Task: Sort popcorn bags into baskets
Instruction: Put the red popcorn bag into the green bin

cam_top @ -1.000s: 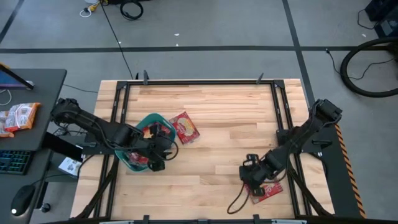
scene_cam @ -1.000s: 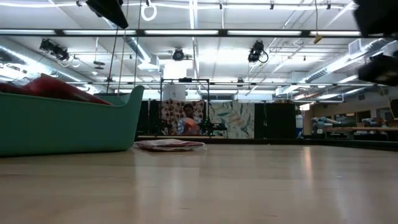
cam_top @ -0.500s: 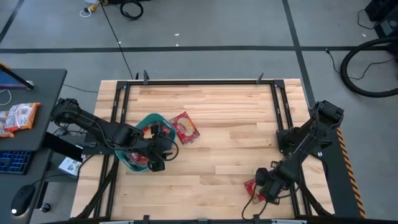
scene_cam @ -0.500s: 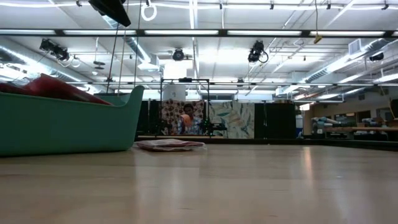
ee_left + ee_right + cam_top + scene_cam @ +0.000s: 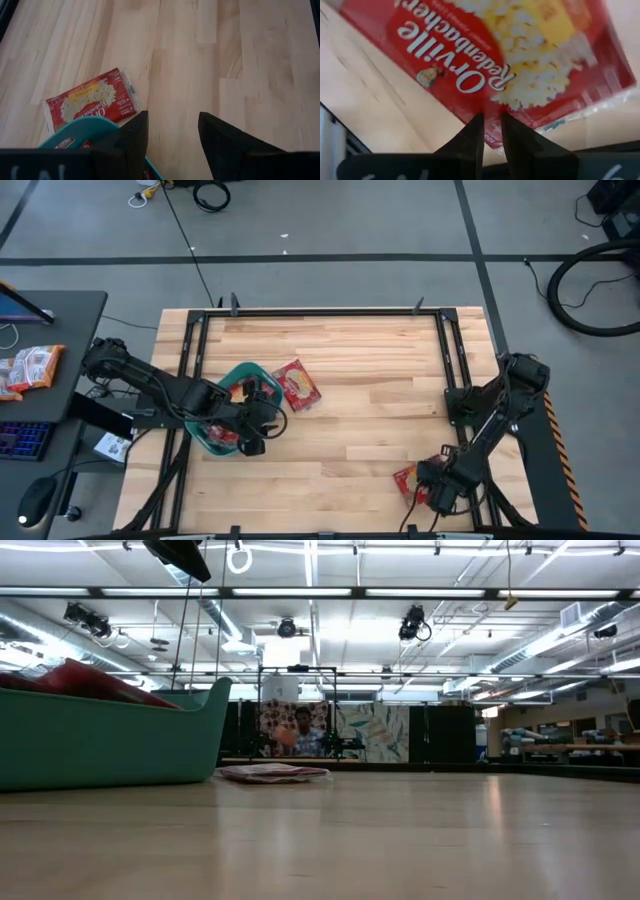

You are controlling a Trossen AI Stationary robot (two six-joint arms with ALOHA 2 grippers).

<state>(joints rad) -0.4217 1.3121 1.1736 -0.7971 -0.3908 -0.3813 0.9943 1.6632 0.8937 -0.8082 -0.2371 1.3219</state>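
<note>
Two popcorn bags lie outside the teal basket (image 5: 232,395): one (image 5: 296,384) just beside its rim at 2 o'clock, one (image 5: 407,479) at the table's 5 o'clock edge. The right gripper (image 5: 436,494) sits low over the latter, fingers nearly together, probably positioned for pickup; a grasp cannot be confirmed. The left gripper (image 5: 170,137) hangs over the basket, parted and empty, likely after release. Only the right wrist view shows the bag's (image 5: 510,55) lettering.

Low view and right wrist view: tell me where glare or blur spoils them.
Low view: ceiling strip lights flare white, sheen on the wooden tabletop, whose near part is soft. Right wrist view: flat red popcorn packet fills the frame, lettering slightly blurred.
</note>
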